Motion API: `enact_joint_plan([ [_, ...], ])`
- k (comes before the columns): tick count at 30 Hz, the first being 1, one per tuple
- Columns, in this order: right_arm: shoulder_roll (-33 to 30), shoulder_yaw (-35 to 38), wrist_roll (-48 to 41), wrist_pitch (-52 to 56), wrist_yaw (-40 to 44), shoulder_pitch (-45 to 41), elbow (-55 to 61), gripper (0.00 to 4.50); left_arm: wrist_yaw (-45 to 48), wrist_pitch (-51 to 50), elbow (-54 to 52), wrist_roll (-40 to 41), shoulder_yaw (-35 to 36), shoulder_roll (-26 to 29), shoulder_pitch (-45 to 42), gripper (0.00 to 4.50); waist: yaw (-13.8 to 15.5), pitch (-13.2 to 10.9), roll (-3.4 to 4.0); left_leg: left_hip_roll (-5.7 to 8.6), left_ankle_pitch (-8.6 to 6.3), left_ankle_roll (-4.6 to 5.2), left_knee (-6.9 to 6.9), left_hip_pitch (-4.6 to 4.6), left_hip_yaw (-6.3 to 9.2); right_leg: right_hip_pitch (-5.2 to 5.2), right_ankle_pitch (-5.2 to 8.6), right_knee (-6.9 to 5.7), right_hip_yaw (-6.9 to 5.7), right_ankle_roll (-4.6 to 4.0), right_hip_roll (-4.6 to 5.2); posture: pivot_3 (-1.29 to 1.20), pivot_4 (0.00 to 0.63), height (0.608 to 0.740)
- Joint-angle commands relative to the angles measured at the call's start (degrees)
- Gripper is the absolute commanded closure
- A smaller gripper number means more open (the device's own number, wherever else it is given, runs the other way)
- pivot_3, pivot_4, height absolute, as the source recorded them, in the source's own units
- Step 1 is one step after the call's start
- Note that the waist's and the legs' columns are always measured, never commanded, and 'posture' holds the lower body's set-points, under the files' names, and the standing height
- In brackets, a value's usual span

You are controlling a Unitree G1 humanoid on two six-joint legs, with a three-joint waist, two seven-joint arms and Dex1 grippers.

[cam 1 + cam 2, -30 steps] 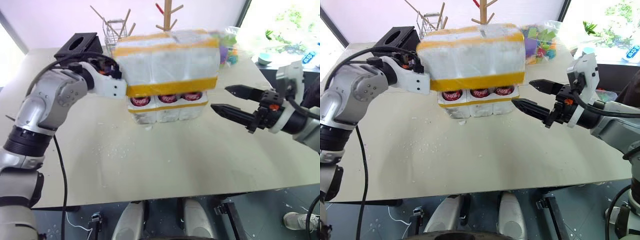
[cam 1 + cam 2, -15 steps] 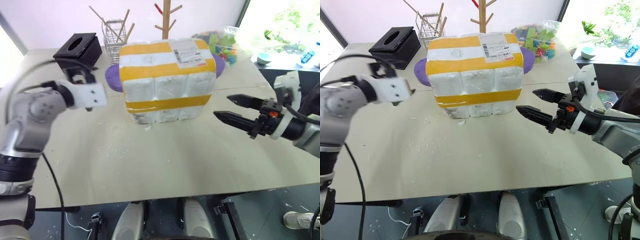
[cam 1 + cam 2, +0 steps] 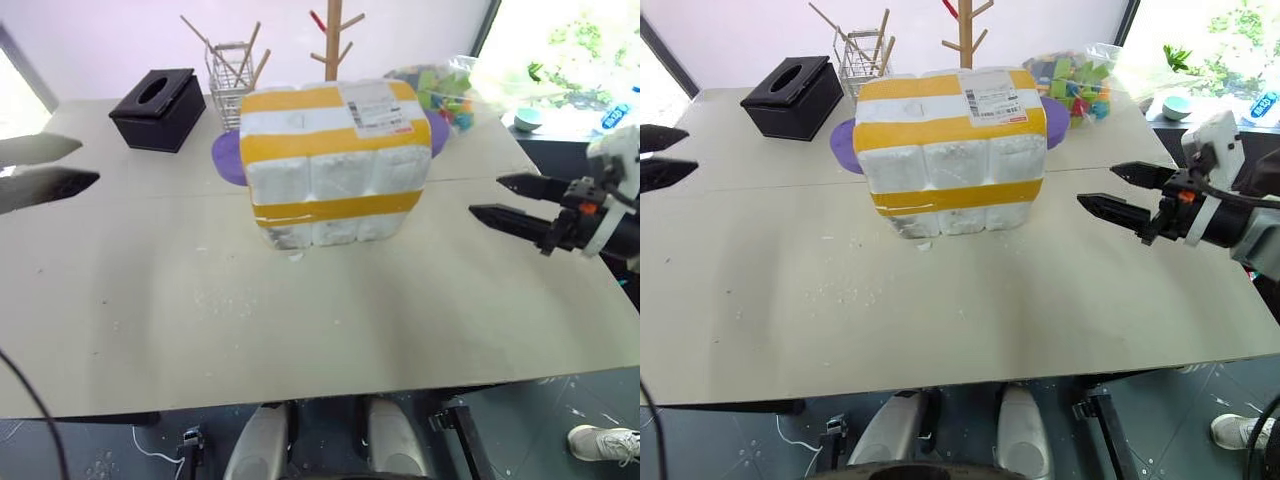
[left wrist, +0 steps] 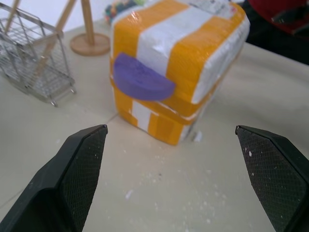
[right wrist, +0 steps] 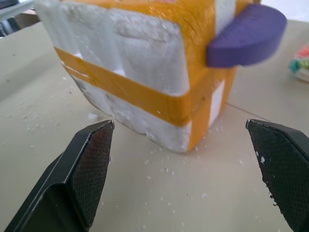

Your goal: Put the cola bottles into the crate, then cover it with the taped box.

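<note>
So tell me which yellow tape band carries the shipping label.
The top yellow band on the taped box; the paper label overlaps it, while the lowest band is bare.

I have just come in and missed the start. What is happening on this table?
A two-armed robot is packing cola bottles. The taped box now sits down over the crate on the table, so the bottles are hidden. Nothing is held: the left hand and the right hand are both open and off to either side of the box, not touching it. The covering looks done.
</note>
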State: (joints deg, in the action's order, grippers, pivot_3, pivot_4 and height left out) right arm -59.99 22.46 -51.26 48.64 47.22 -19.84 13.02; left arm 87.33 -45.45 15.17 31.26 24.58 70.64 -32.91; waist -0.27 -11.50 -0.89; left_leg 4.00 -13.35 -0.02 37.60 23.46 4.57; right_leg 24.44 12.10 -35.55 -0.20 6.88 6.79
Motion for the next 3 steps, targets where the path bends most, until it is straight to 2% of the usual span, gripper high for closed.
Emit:
enact_joint_plan([
  [1, -0.76, 0.42, 1.61, -1.19, 1.33, -1.16, -0.49, 0.0, 1.4, 2.74, 1.05, 0.15, -1.62, 1.92, -0.52, 0.05, -0.06, 0.0, -0.01, 0.0, 0.0, 0.0, -0.02, 0.0, 0.0, -0.01, -0.01, 0.07, 0.0, -0.01, 0.01, 0.0, 0.15, 0.74],
  [3, -0.38, 0.48, 2.04, -1.23, 1.56, -0.88, -0.33, 0.0, 0.91, 3.69, 0.91, -0.26, -3.02, 1.92, -0.53, 0.05, -0.18, 0.0, -0.01, 0.0, 0.0, 0.0, -0.13, 0.03, -0.05, 0.02, -0.05, 0.22, 0.02, -0.03, 0.04, 0.0, 0.15, 0.74],
])
